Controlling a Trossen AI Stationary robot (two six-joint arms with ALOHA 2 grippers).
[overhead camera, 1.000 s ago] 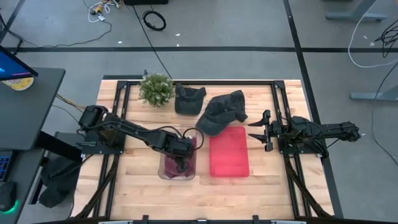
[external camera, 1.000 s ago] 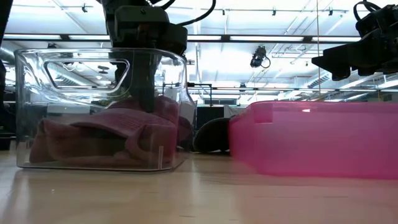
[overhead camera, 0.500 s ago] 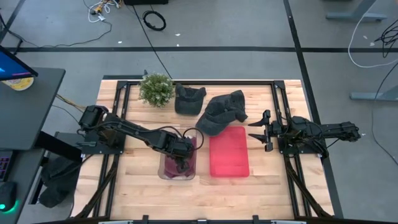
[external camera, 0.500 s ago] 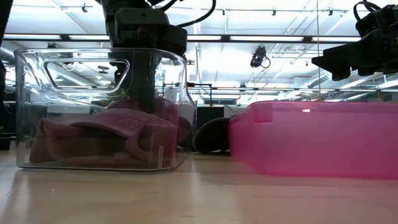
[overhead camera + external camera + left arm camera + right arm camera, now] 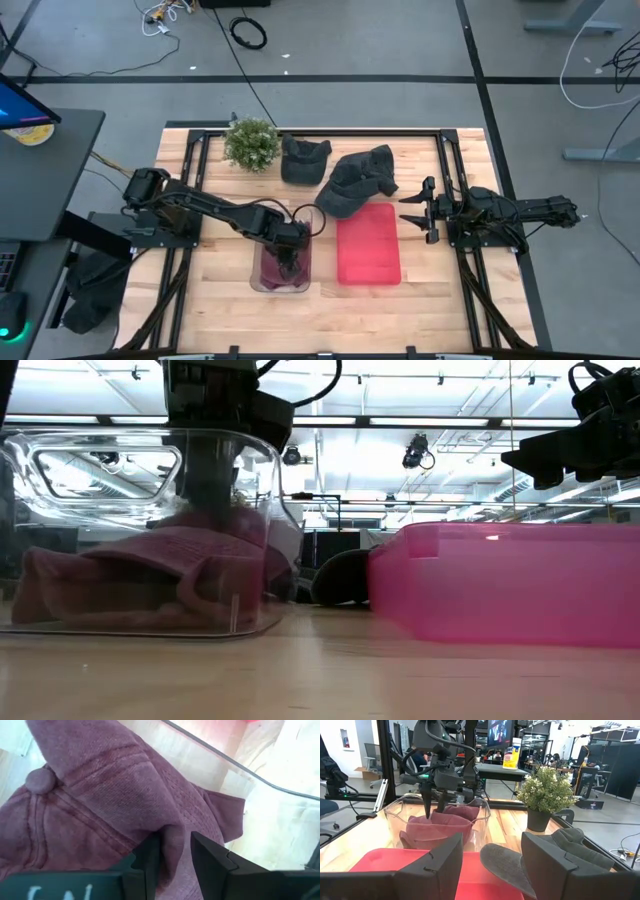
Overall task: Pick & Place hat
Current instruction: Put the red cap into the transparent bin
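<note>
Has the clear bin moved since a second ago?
Yes. The clear bin has slid toward the table's front edge and slightly away from the pink tray, with the left pincer inside it.

You find almost nothing legible here: only partial pale letters on the dark body of the left gripper (image 5: pixel 172 862), cut off and impossible to make out.
</note>
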